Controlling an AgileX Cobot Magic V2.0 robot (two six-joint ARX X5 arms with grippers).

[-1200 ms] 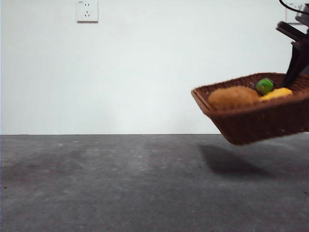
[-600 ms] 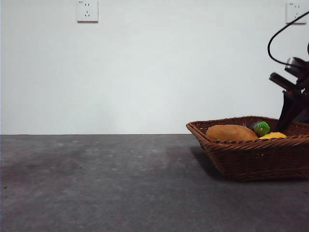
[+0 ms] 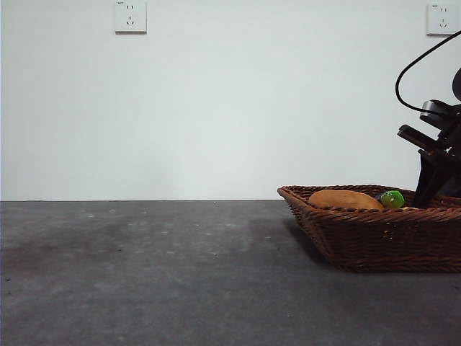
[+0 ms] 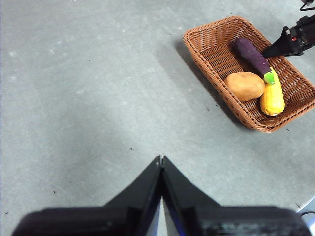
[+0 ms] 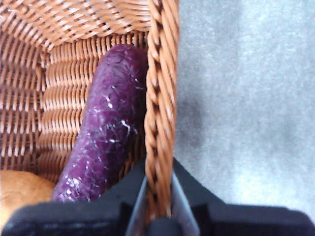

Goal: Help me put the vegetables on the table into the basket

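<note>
The brown wicker basket (image 3: 374,234) stands flat on the table (image 3: 144,274) at the right. In it lie the brown potato (image 3: 344,200), the purple eggplant with its green cap (image 3: 392,199) and the yellow vegetable (image 4: 272,96), which the rim hides in the front view. My right gripper (image 3: 426,193) is shut on the basket's braided rim (image 5: 160,98) at its far right end, beside the eggplant (image 5: 106,128). My left gripper (image 4: 161,160) is shut and empty, high over bare table, well away from the basket (image 4: 206,39).
A white wall rises behind the table with two outlets (image 3: 130,16) (image 3: 441,18). A black cable (image 3: 410,68) loops above the right arm. The dark grey table stretches to the left of the basket.
The basket was held up and tilted a second ago; it has come down and now rests level on the table, with the right gripper still on its rim.
</note>
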